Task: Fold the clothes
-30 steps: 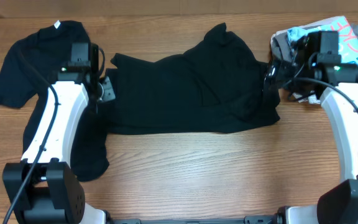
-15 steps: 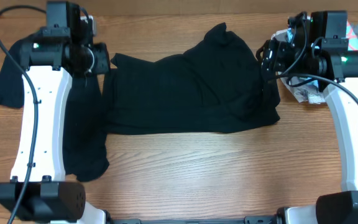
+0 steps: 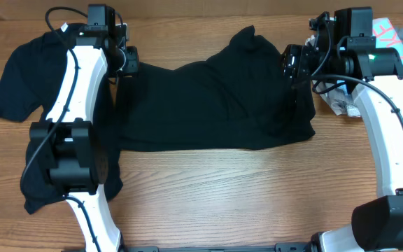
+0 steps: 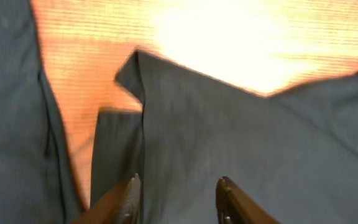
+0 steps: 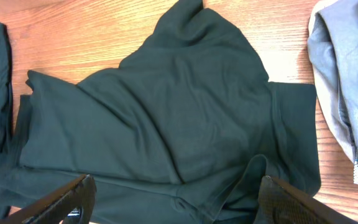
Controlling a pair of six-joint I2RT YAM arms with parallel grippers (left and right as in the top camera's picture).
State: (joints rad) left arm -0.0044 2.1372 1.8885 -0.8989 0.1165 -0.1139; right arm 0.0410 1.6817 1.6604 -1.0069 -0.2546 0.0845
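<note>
Surface: wood table point(image 3: 208, 189), light-brown grain, seen from overhead; clothes lie across the far half.
Middle black shirt point(image 3: 215, 105): biggest item, ctr of table btwn both arms. It is rumpled, w/ one part poking toward the far edge and the near hem roughly straight. No writing shows on it. It fills most of the R wrist view.
Left black shirt point(image 3: 26, 77): far-L corner, short sleeve spread toward the L edge, partly under the L arm. Dark cloth runs on down beside that arm's base; can't tell if it's the same garment.
L arm point(image 3: 72, 84): white, reaches from the near edge to the middle shirt's far-L corner.
R arm point(image 3: 383, 133): white, runs up the R side w/ its wrist turned toward the shirt's R edge.
Pile, far-R corner: light-blue tee point(image 3: 392, 35) w/ pink-red print, letters too cut off to read. Grey garment point(image 5: 337, 81) lies just beside the middle shirt's R sleeve.
L claw point(image 3: 124, 59): above the shirt's far-L corner. The wrist view is blurry; its fingers point(image 4: 129, 199) stand parted w/ nothing btwn them and cloth below.
R claw point(image 3: 291, 63): above the shirt's R side, fingers point(image 5: 73, 199) spread wide, holding nothing.
Neck label point(image 3: 64, 28): small white tab at the left shirt's collar; no text legible.
Zip point(image 5: 356, 165): pale teeth along the grey garment's edge.
</note>
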